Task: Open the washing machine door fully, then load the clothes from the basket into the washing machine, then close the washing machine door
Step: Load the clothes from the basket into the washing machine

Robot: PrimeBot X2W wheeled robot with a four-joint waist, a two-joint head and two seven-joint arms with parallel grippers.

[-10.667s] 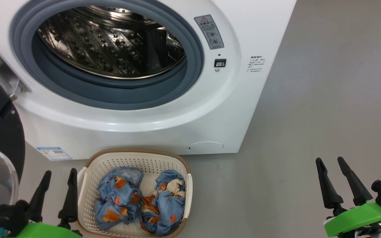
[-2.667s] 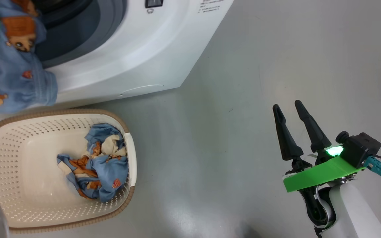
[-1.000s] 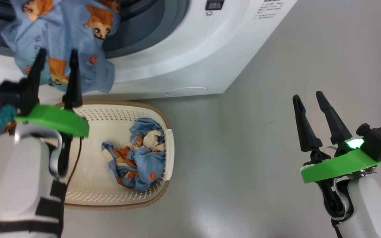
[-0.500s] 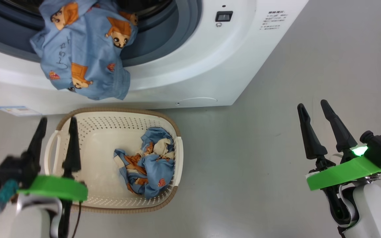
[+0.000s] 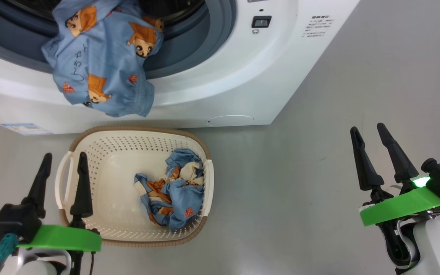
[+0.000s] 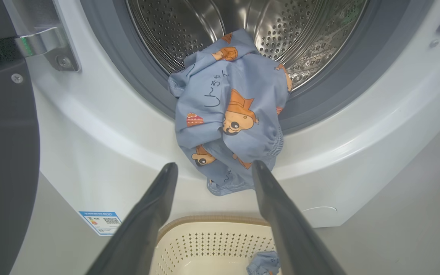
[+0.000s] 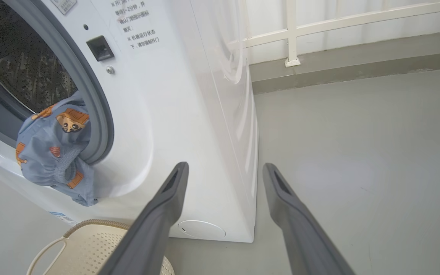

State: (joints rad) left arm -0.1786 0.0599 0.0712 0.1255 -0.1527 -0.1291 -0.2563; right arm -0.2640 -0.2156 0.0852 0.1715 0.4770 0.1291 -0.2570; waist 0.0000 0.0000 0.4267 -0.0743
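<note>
Your left gripper (image 5: 65, 154) has dropped back beside the cream-white holey plastic basket (image 5: 136, 129), fingers spread, empty. Your right gripper (image 5: 367, 127), spread too, waits far right of it. Above the basket, one light-blue cartoon-print garment (image 5: 101, 65) dangles half out of the big white washing machine (image 5: 220, 76). It could slip down, or the black round door (image 6: 2, 152) could pinch it. A second garment (image 5: 174, 191) lies inside the basket. You have open grey floor (image 5: 300, 191) right of the basket.

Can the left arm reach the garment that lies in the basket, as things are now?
Probably yes. The garment lies uncovered in the open basket, toward its right side; the left arm hangs at the basket's left rim, jaws open and empty, nothing between.
</note>
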